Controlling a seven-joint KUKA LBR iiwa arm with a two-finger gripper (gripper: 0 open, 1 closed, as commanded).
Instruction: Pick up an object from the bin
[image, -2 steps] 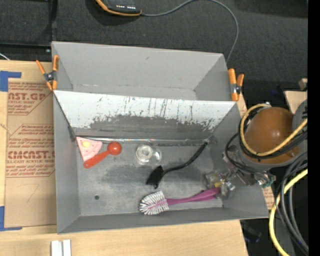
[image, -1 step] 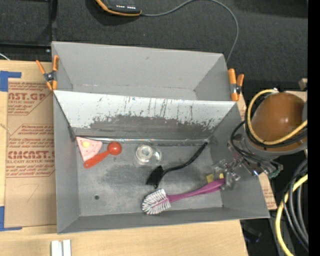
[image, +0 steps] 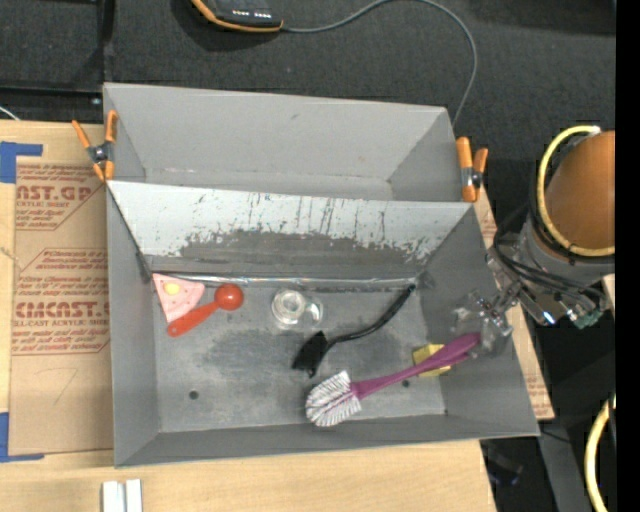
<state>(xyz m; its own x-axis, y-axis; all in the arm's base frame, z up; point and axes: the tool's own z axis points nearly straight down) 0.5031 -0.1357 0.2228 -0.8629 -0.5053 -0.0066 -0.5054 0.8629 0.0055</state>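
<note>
Over at the right-hand wall of the bin (image: 300, 150), low down on the slope, is where I've got the gripper (image: 484, 322) sitting, with the arm's orange cover (image: 585, 190) up behind it outside the rim. Honestly I can't tell from this angle whether the gripper is apart or together; it's just a tangle of metal against grey metal.

Closest thing to it is the purple dish brush (image: 400, 378). The handle end comes right up to the gripper, maybe touching, can't say for sure, and its white bristle head points away from the tool toward the near wall. A little yellow piece (image: 428, 353) lies just beside that handle, also close to the tool.

Further out from the gripper there's a black brush (image: 309, 352) with a thin curved handle, then a clear round thing (image: 288, 307). Farthest from the tool, an orange spoon (image: 205, 308) lies against a pink wedge (image: 177, 292).
</note>
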